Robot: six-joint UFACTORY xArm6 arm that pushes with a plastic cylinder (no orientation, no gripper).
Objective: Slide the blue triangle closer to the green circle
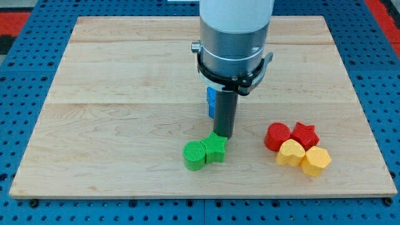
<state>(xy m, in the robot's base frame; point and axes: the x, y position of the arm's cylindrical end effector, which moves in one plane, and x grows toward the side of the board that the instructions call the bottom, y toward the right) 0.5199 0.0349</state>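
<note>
The green circle (194,155) lies near the view's bottom centre, touching a green star (215,148) on its right. A blue block (211,102), its shape mostly hidden behind the rod, sits just above them, left of the rod. My tip (224,135) is down at the green star's upper right edge, right of and below the blue block.
A cluster at the view's right holds a red circle (277,136), a red star (305,134), a yellow heart (291,152) and a yellow hexagon (315,161). The wooden board (125,94) sits on a blue pegboard.
</note>
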